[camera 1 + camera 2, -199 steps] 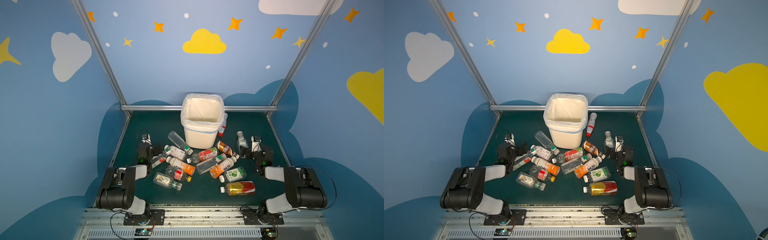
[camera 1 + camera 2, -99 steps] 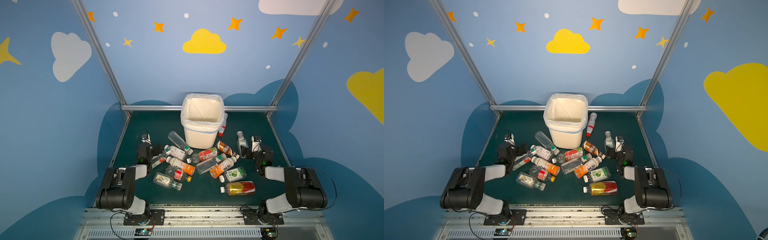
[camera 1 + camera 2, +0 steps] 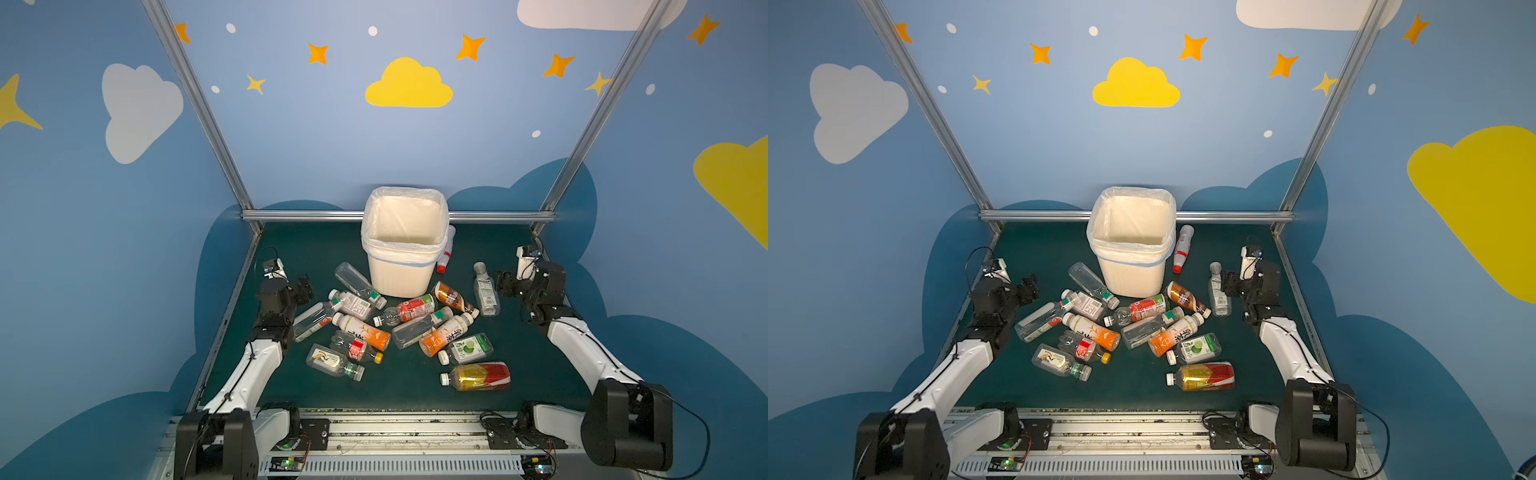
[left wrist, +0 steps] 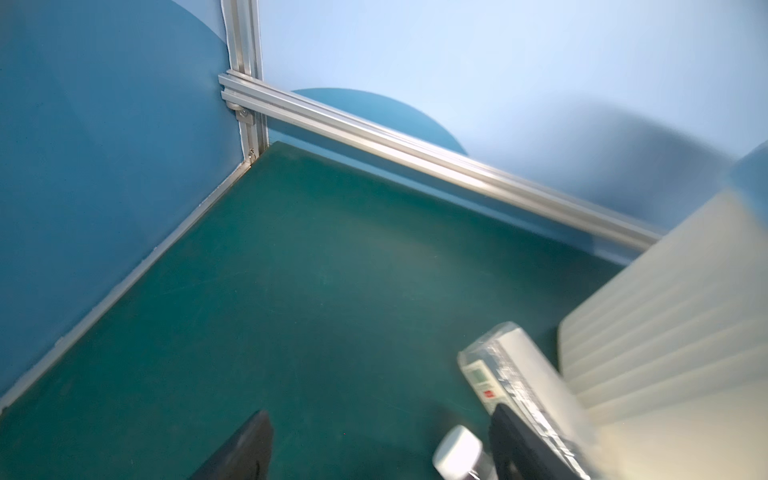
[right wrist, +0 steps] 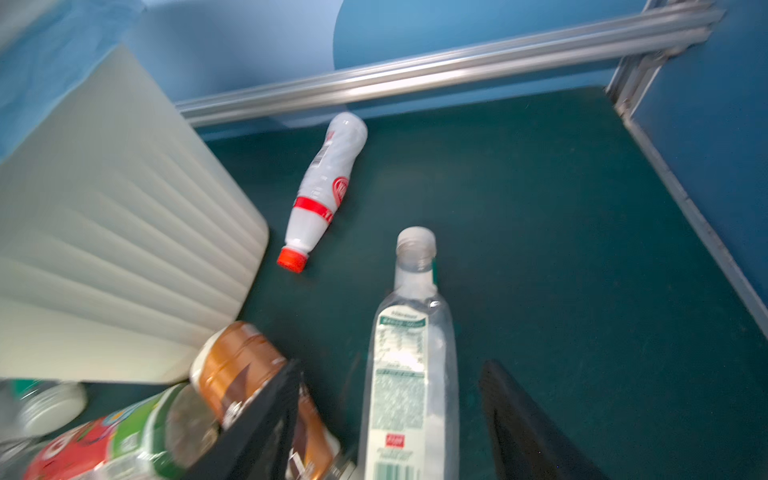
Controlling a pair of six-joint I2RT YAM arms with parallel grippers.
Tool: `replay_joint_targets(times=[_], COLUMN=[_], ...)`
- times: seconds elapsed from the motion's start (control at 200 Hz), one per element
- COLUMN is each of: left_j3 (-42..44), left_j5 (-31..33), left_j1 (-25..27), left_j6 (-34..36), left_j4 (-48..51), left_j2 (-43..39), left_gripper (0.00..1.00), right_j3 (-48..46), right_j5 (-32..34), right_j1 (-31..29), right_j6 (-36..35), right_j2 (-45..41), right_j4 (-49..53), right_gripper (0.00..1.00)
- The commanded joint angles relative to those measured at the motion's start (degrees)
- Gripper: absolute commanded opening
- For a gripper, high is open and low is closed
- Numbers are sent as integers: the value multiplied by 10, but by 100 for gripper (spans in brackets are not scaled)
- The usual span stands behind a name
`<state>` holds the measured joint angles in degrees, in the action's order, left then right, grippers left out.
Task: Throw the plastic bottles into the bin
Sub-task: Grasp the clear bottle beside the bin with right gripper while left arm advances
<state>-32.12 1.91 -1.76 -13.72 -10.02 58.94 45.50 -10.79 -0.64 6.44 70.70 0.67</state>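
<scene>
Seemingly the bin point(image 3: 399, 278) is standing empty, the plastic bottles point(image 3: 446, 336) lying outside; a clear bottle point(image 5: 409, 332) is being straddled, ungripped, by the parted right gripper point(image 5: 390, 365), the left gripper point(image 4: 380, 413) gaping empty.

Glossy clear plastic bottles point(image 3: 486, 291) rest on matt green matting point(image 3: 299, 249) beside a ribbed plastic bin point(image 3: 399, 278)

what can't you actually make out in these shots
Both top views: the bin floor, hidden by its near wall.
In a top view: the white bottle, mostly behind the bin.
Left wrist view: the left claw beyond its tips, cut by the edge, as is the bottle under the white cap between them.
Right wrist view: the red-label bottle, blurred, print unreadable.
</scene>
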Motion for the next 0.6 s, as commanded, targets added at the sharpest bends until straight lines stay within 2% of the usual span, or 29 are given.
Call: replay_joint_targets(times=[0.0,0.08,0.185,0.335,0.436,0.596], left_j3=[-44,-62,-81,-84,-115,-169], left_j5=[-15,-32,-47,-103,-64,-25], left_j1=[8,18,28,32,33,51], left_j6=[-108,-143,-148,-146,-169,-135], left_j4=[166,219,275,290,345,423], left_j2=[-51,-82,-115,-162,-150,-91], left_gripper=[83,83,89,91,91,89], right_j3=[55,74,97,154,183,194], right_j5=[-19,-8,28,91,124,140], right_j1=[-18,-31,-51,-63,-68,-73], right_j6=[29,42,45,54,66,77], right_j2=[13,30,64,145,192,227], right_j4=[212,259,292,351,374,362], right_gripper=[70,71,71,71,73,78])
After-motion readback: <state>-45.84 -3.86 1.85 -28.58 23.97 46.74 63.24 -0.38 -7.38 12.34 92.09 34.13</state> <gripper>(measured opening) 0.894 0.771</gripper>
